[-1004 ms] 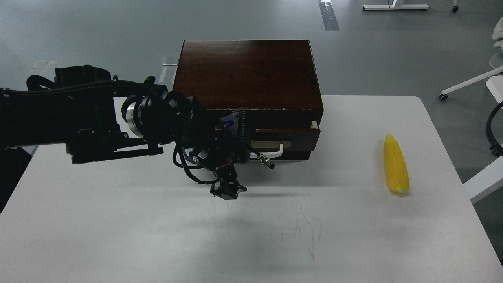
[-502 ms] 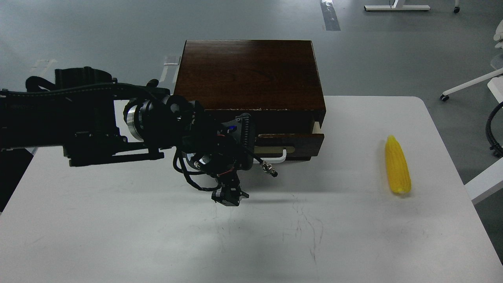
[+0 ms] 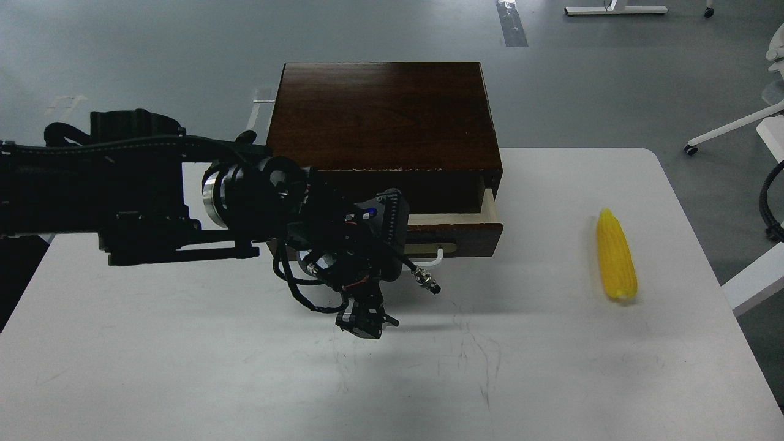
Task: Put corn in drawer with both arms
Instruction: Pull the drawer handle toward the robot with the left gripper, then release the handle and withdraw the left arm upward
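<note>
White tabletop (image 3: 184,367) fills the near field, marked with faint dark scratches just right of and below the left pincer.

Left pincer (image 3: 366,323) hangs low over the table, pointing down, at the far end of the left arm (image 3: 122,196), which comes in from the left edge. It is small and dark; a short prong juts to the right at its tip, but the two fingers cannot be told apart, so I cannot tell how wide it stands. Nothing is seen in it. Black cables (image 3: 306,294) loop from the wrist just above and left of it; a silver wrist ring (image 3: 211,196) sits further back along the arm.

Right pincer: not in view.

Corn (image 3: 617,256) lies flat on the table, well apart to the right of the pincer, pointed end away from the robot, untouched.

Drawer (image 3: 456,229), beyond the pincer and up to its right, stands partly pulled out: a strip of pale inner wood shows at its top edge. Its white bar handle (image 3: 436,257) is partly hidden behind the wrist.

Dark brown box (image 3: 383,113) holds the drawer, further back still. Grey floor (image 3: 122,49) lies beyond the table.
</note>
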Robot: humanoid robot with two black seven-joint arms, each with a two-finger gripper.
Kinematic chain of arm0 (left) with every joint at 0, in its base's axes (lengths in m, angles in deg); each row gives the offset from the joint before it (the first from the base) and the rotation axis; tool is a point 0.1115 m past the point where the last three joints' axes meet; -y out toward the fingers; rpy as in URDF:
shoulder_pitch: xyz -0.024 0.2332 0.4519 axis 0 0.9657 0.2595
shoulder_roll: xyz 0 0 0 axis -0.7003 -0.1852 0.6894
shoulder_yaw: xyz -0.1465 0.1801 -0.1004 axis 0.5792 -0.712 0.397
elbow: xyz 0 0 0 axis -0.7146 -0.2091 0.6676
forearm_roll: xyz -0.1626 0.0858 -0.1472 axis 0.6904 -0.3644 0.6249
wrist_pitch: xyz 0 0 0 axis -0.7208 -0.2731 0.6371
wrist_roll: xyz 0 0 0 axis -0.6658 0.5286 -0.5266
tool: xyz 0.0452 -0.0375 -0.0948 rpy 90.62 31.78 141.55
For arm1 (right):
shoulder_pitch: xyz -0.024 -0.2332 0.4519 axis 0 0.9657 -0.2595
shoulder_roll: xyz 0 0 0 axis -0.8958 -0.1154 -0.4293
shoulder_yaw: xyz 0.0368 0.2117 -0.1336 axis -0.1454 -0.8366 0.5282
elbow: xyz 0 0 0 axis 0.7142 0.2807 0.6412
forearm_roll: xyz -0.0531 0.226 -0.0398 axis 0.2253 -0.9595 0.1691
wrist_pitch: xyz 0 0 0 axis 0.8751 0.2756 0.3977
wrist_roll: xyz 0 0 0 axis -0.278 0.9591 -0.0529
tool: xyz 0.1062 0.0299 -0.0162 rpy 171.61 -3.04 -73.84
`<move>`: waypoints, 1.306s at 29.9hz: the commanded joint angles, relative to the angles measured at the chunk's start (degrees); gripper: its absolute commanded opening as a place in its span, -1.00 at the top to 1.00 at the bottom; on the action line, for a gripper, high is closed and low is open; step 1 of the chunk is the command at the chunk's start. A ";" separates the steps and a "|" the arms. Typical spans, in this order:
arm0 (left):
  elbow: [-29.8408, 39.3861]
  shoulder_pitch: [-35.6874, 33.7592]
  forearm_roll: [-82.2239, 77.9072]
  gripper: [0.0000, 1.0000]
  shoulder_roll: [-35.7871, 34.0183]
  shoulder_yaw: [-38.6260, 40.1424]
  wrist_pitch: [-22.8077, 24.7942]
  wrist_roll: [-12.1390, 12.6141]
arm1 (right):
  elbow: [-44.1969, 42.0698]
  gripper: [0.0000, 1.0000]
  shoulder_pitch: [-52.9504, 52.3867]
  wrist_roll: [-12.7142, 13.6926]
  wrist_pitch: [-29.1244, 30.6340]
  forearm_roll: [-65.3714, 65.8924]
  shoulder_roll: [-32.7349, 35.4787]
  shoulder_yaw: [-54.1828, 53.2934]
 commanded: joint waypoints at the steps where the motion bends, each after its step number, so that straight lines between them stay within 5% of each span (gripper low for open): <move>1: -0.13 -0.23 -0.06 -0.86 -0.05 -0.05 0.04 -0.01 | -0.12 -1.00 0.00 0.00 0.00 0.00 0.00 0.00; 18: 0.92 -1.63 5.30 -0.94 -0.31 1.53 0.04 -0.01 | -0.12 -1.00 0.00 0.00 0.00 0.00 0.00 0.00; 26: -0.48 -1.37 22.42 -0.95 -3.65 15.58 0.04 -0.01 | -0.12 -1.00 0.17 0.17 0.00 0.09 0.09 0.78; 32: -11.72 -0.76 50.54 -0.95 -7.26 19.46 0.04 -0.01 | -0.03 -1.00 0.09 0.26 0.00 5.18 0.79 3.95; 39: -34.46 2.22 87.86 -0.95 -7.43 19.55 0.04 -0.01 | 0.15 -1.00 -3.68 0.35 0.00 22.10 2.11 5.61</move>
